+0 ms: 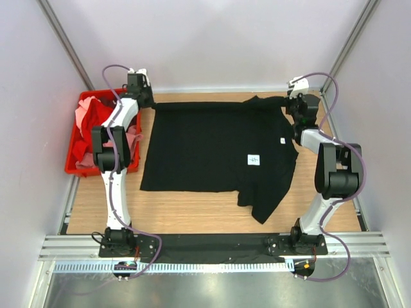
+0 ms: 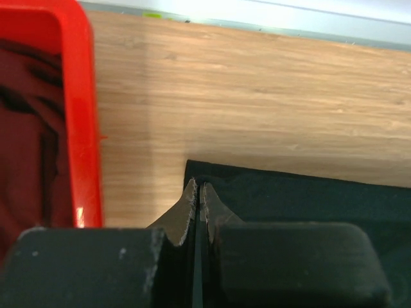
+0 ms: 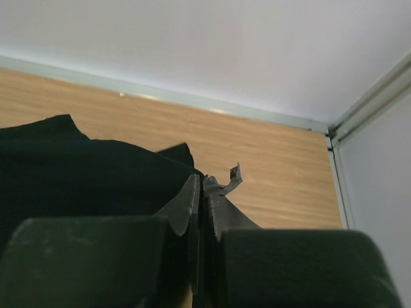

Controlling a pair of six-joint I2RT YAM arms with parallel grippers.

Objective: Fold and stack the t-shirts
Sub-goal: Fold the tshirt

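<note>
The black t-shirt (image 1: pixel 212 147) lies spread flat on the wooden desk (image 1: pixel 192 212), hem toward the left arm and shoulders toward the right. A small white label (image 1: pixel 253 160) shows on its upper face. One sleeve (image 1: pixel 263 205) angles out toward the near edge, and the far shoulder bunches up near the right gripper (image 1: pixel 289 102). The far edge of the shirt runs nearly straight between the two arms.

A red crate (image 1: pixel 72 170) stands at the left edge of the desk, just beside the left arm. It holds loose red cloth (image 1: pixel 96 117) and pink cloth (image 1: pixel 80 114) in a heap. The left arm reaches past the crate's right wall, and its upper part hides some of what lies inside.

From above, the left gripper (image 1: pixel 149 101) sits at the far hem corner, but its fingers are too small there to read. The left wrist view shows this gripper (image 2: pixel 198 192) with its fingers pressed together right over that corner of the shirt (image 2: pixel 302 199). Whether any cloth is nipped between them I cannot tell. The same view shows the crate's wall (image 2: pixel 83 96) close on the left, with dark maroon cloth (image 2: pixel 32 160) inside.

The right wrist view shows the right gripper (image 3: pixel 202 189) with its fingers clamped on a raised fold of the shirt (image 3: pixel 77 173), the cloth rising off the desk (image 3: pixel 276 167) up to the tips. A small grey scrap (image 3: pixel 231 178) sticks out beside one fingertip; what it is I cannot tell.
</note>
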